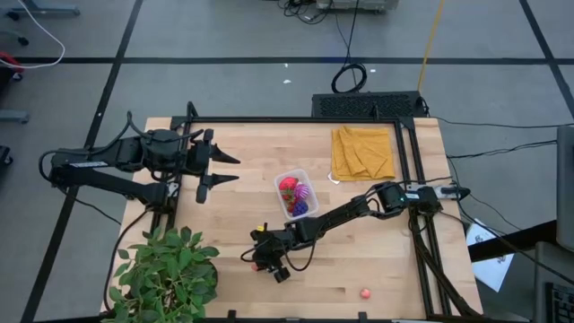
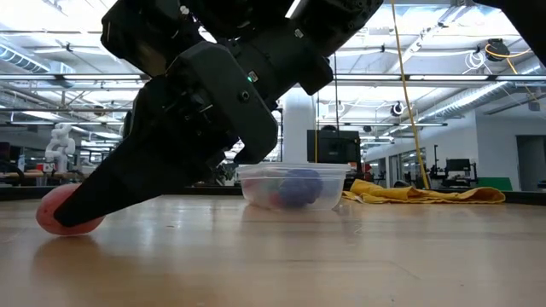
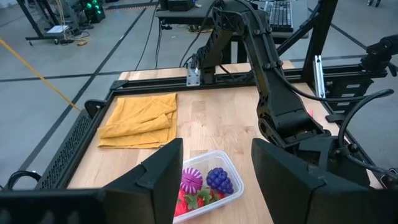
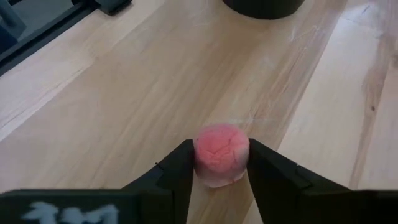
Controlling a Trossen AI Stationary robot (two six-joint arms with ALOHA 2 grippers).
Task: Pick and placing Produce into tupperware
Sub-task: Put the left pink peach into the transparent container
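My right gripper (image 4: 219,163) reaches down to the table's near middle (image 1: 262,261), shut on a small pink-red fruit piece (image 4: 220,154) that sits on the wood in the low view (image 2: 53,213). The clear tupperware (image 1: 297,193) stands mid-table on its base, holding red strawberries (image 1: 288,187), a spiky magenta fruit (image 3: 191,180) and a purple grape bunch (image 3: 218,180). Another tiny red piece (image 1: 365,292) lies near the table's near edge. My left gripper (image 1: 231,169) hovers open over the left part of the table, left of the tupperware. My right gripper pinches the pink-red fruit piece by its two opposite sides (image 4: 198,158) between both fingers. The fingers (image 2: 94,200) slant down from above and from the table's right. The piece's underside (image 2: 60,228) rests on the table.
A folded mustard-yellow cloth (image 1: 363,152) lies at the far right of the table. A green leafy potted plant (image 1: 166,274) fills the near left corner. A black frame rail (image 1: 411,161) runs along the right edge. Bare wood lies between the tupperware and the near edge.
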